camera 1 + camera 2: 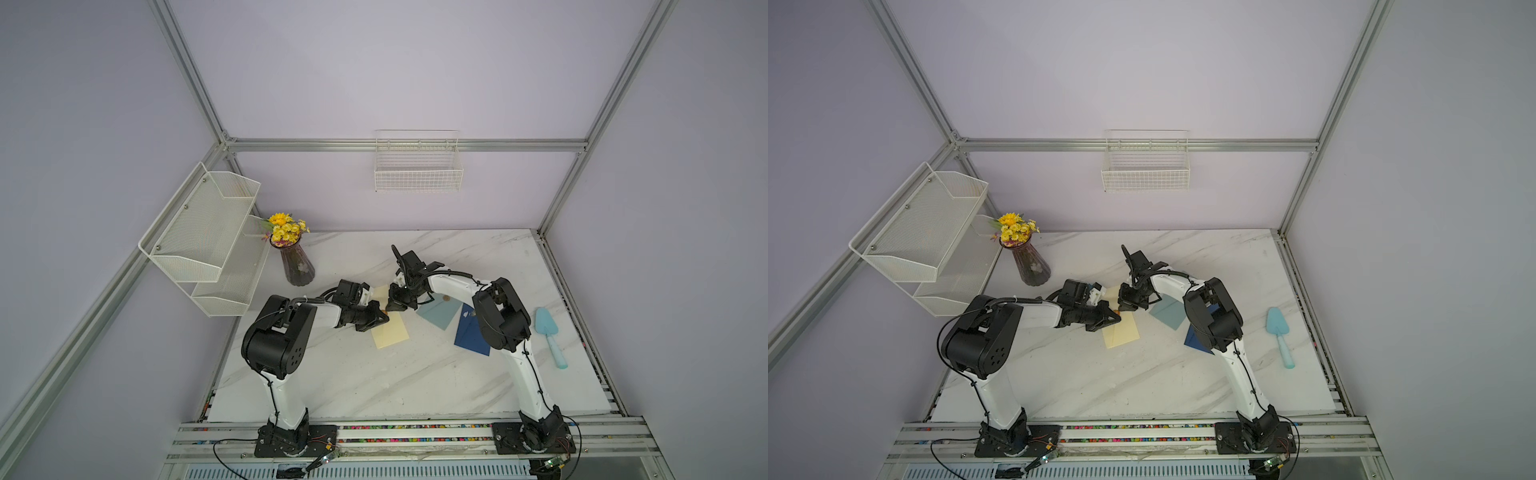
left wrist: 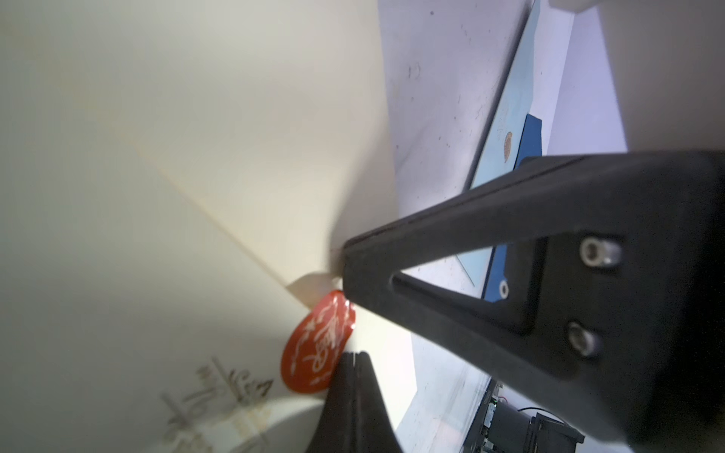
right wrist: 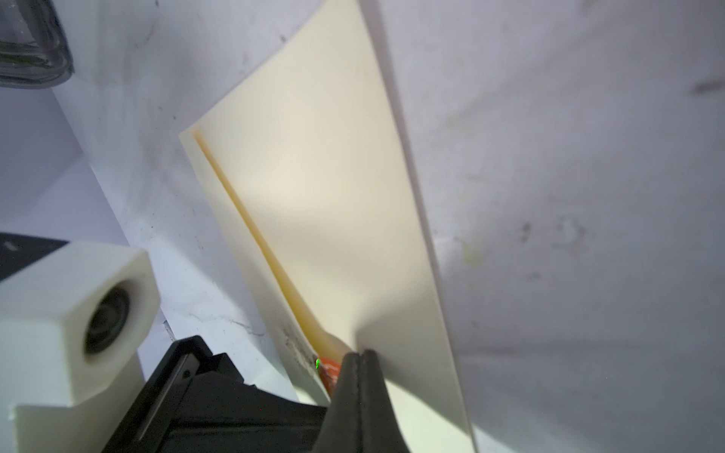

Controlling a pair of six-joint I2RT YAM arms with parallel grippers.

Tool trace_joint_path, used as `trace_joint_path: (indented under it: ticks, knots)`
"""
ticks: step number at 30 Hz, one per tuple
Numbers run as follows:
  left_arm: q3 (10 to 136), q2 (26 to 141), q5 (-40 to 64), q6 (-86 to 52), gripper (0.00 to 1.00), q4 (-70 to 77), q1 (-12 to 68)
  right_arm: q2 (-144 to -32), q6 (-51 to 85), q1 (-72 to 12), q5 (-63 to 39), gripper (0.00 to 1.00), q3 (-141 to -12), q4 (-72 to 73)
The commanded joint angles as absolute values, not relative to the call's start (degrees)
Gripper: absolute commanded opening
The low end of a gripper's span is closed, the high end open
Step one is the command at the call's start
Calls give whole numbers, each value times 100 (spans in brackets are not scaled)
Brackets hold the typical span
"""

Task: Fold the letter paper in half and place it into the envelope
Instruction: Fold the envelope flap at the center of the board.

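The cream paper envelope point(image 1: 392, 334) lies central on the marble table point(image 1: 374, 382). It is light, thin and easily creased, so it is best taken at its flap tip. There, beside the round red seal point(image 2: 317, 345), the right gripper point(image 3: 359, 353) fingers seem clamped on it. The left gripper point(image 2: 354, 355) fingers are together, but their grip is unclear.

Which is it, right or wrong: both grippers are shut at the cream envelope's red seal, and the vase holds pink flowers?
Wrong only on colour: the vase holds yellow flowers, as both top views show. The left gripper and right gripper are shut at the cream envelope's red seal.
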State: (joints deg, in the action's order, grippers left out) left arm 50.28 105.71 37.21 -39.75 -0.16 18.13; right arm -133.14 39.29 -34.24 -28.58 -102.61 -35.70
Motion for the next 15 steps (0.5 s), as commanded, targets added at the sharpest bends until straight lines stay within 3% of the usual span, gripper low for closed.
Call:
trace_joint_path:
  ticks: [1,9,15]
  knots:
    - [5252,10169,3483,-3514,0,-839,1797,-13438,3781,-3428,-2128,0,-10290,-3990]
    - [5512,9325,3329,-3005,0,-1559,1502,-13469,3683,-3428,-2072,0,-10125,-4036]
    - [5329,9383,3375,-2920,0,-1558,1168,-13351,3586,-3427,-2254,0,-10138,-3981]
